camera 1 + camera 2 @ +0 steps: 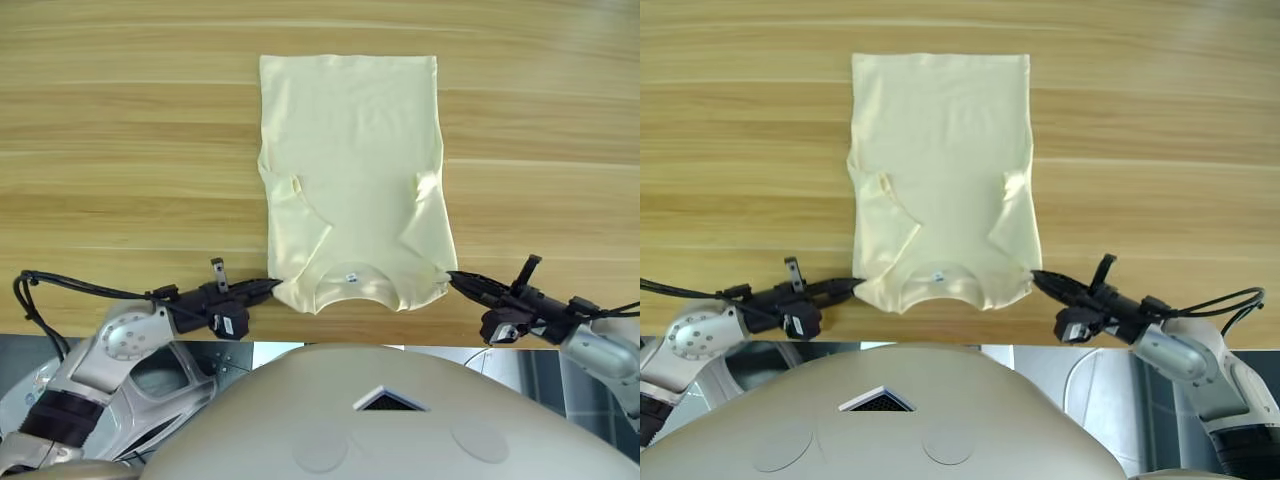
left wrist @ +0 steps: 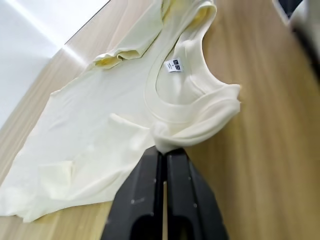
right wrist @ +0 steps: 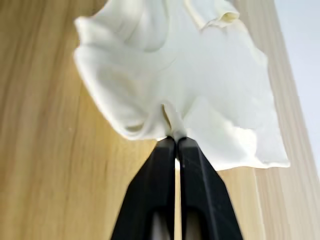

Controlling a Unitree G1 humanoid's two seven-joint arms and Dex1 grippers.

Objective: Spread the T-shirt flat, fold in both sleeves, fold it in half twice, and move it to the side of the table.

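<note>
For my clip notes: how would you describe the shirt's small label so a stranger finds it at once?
On the wooden table lies a pale yellow T-shirt, sleeves folded in, collar toward the robot. Just inside that collar sits the label, a small white rectangle with dark print, the only mark on the plain cloth.

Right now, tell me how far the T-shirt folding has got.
Done: the T-shirt lies flat on the wooden table with both sleeves folded in over its body. In hand: the left gripper and right gripper are each shut on a shoulder corner at the collar end. Left: both half folds, then the move to the table's side.
</note>
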